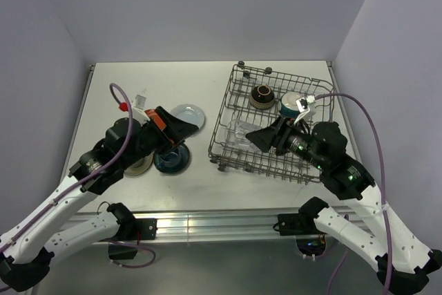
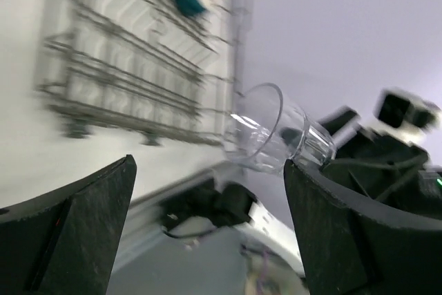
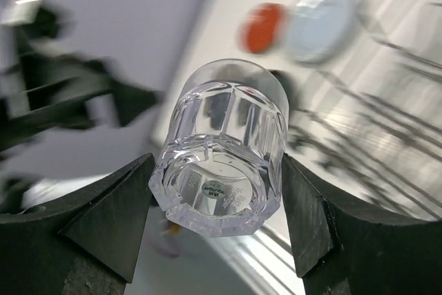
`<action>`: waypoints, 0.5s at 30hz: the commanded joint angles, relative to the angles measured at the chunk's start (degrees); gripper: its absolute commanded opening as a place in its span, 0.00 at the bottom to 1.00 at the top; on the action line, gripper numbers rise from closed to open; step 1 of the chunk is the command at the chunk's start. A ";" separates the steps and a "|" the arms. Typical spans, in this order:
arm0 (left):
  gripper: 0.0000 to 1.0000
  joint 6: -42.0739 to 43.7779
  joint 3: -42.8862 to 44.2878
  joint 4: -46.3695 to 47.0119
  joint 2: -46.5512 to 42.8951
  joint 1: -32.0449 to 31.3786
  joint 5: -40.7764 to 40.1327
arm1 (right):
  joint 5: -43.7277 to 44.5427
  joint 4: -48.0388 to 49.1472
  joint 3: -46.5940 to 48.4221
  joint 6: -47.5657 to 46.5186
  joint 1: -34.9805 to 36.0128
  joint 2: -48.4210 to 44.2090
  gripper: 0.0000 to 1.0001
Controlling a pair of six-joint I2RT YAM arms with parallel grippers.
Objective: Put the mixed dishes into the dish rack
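Observation:
My right gripper (image 3: 217,206) is shut on the base of the clear glass cup (image 3: 222,144), which lies sideways in the air with its mouth pointing away. From above, the cup (image 1: 239,133) hangs over the left part of the dish rack (image 1: 226,103), in the right gripper (image 1: 260,137). My left gripper (image 1: 181,132) stands open and empty left of the rack, with the cup (image 2: 275,132) beyond its fingers (image 2: 76,234) and apart from them. A brown bowl (image 1: 263,96) and a cream/teal bowl (image 1: 291,104) sit in the rack. A pale blue plate (image 1: 188,113), a dark teal plate (image 1: 173,159) and a grey-beige plate (image 1: 138,166) lie on the table.
A red-orange plate (image 3: 261,27) lies beside the pale blue plate (image 3: 321,24) in the right wrist view. The rack (image 2: 138,60) has raised wire sides and upright prongs. Walls close the table in on the left, back and right.

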 commanded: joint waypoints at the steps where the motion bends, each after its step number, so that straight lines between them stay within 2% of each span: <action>1: 0.93 2.45 4.79 -19.79 2.76 1.84 -14.05 | 19.64 -18.82 6.34 -6.43 -0.07 4.79 0.00; 2: 0.93 2.63 5.41 -20.94 3.47 2.10 -14.86 | 27.86 -21.58 7.49 -7.22 -0.16 6.12 0.00; 6: 0.93 3.51 3.92 -19.91 4.80 3.51 -14.34 | 43.72 -32.05 10.22 -7.93 -0.94 11.48 0.00; 9: 0.92 3.42 2.60 -18.32 4.80 4.65 -13.28 | 46.93 -35.23 9.70 -8.89 -4.27 13.69 0.00; 15: 0.91 6.14 6.02 -20.25 9.79 8.78 -13.81 | 43.86 -33.30 8.29 -13.46 -13.06 17.29 0.00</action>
